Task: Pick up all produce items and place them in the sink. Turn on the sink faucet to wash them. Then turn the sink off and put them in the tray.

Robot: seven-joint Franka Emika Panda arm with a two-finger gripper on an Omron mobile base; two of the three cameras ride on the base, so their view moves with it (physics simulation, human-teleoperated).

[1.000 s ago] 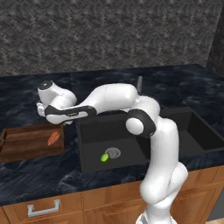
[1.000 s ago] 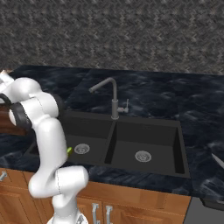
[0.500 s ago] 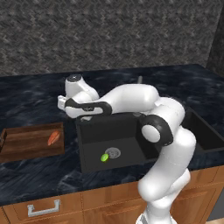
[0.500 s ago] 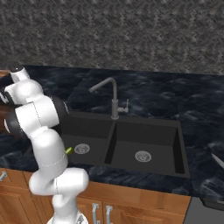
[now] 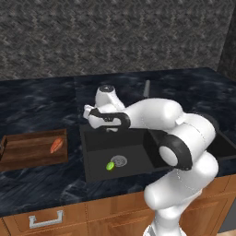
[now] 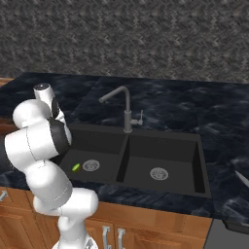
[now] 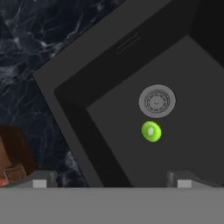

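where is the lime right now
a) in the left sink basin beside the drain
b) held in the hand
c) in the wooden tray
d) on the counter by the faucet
a, the lime lies on the floor of the sink, in its left basin, right beside the drain.
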